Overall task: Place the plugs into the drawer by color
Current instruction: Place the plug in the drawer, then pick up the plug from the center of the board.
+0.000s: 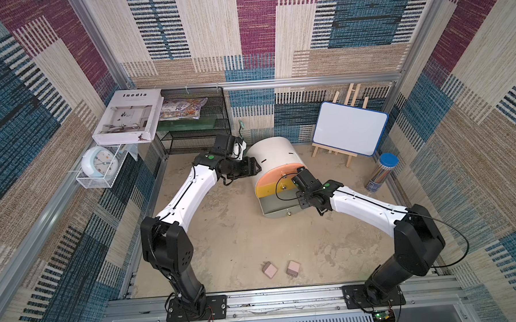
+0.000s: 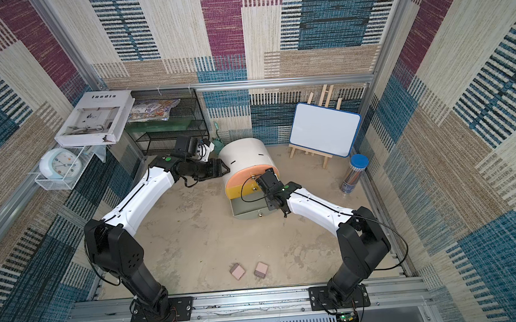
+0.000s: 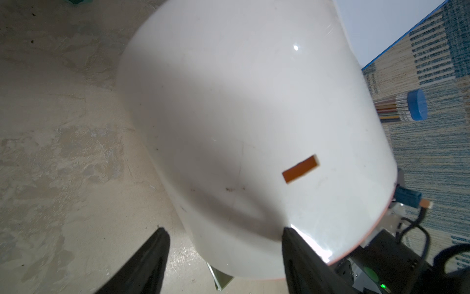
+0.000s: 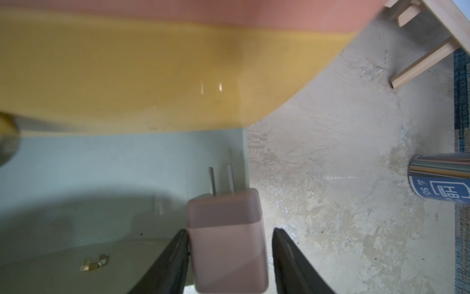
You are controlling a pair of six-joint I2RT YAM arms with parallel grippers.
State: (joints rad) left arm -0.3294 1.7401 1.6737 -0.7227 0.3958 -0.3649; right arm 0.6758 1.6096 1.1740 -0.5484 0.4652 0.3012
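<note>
The drawer cabinet stands near the centre in both top views, its front turned toward the lower right of the frame. The peach and yellow fronts sit flush, and the grey drawer at the bottom is pulled out to receive plugs.

The right end effector hangs over that open tray. In the right wrist view a pink plug sits between its fingers, prongs pointing toward the cabinet. One finger touches the plug's side and the other stands clear of it, so the jaws are parted and not pinching it. The plug seems to overlap the tray's side wall, though I cannot tell if it rests on the drawer floor.

The left end effector sits against the cabinet's white shell, jaws apart and holding nothing. I judge it is there to brace the light cabinet against sliding.

A second pink plug and a third pink plug lie side by side on the desk near the bottom centre, well apart from the cabinet.
</note>
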